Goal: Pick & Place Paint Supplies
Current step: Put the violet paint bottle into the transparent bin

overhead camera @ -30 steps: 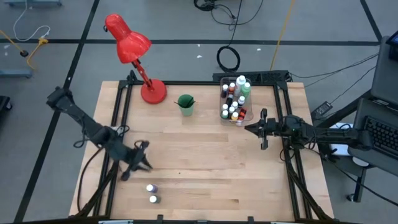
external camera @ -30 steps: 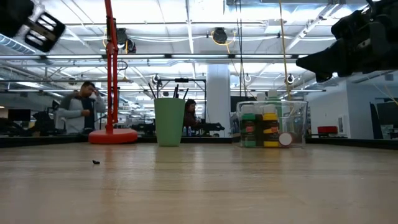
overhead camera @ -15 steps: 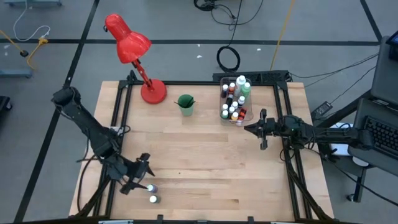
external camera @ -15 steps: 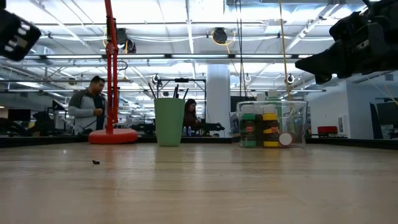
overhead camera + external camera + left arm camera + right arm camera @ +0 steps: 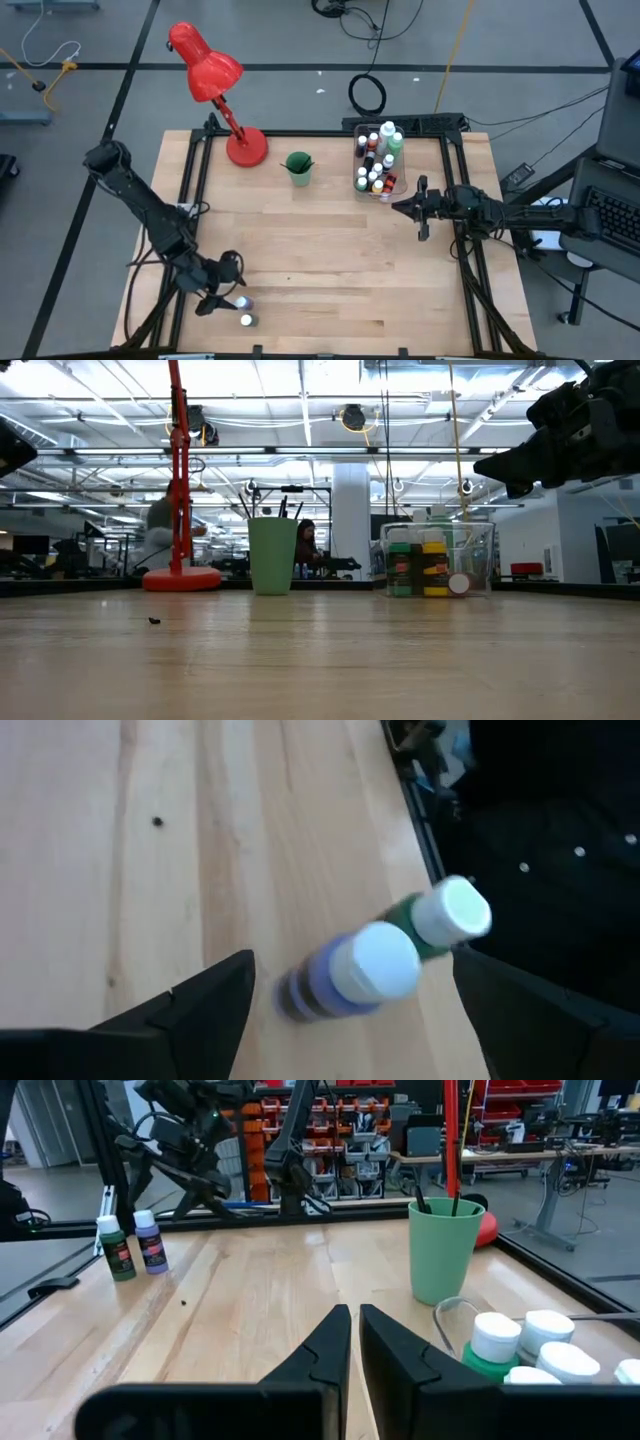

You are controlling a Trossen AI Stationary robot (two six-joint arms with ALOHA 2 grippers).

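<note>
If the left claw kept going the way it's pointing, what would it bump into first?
Probably the purple paint bottle: it stands between the open fingers of the left gripper, with the green paint bottle right behind it. Depth is hard to judge.

Both arms are showing matte black jointed links with trailing black cables, each ending in two flat, tapering dark fingers.

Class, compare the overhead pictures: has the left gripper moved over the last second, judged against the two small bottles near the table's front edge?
Yes. The left gripper has moved toward the front edge, nearing the purple bottle and green bottle, which stayed put.
</note>
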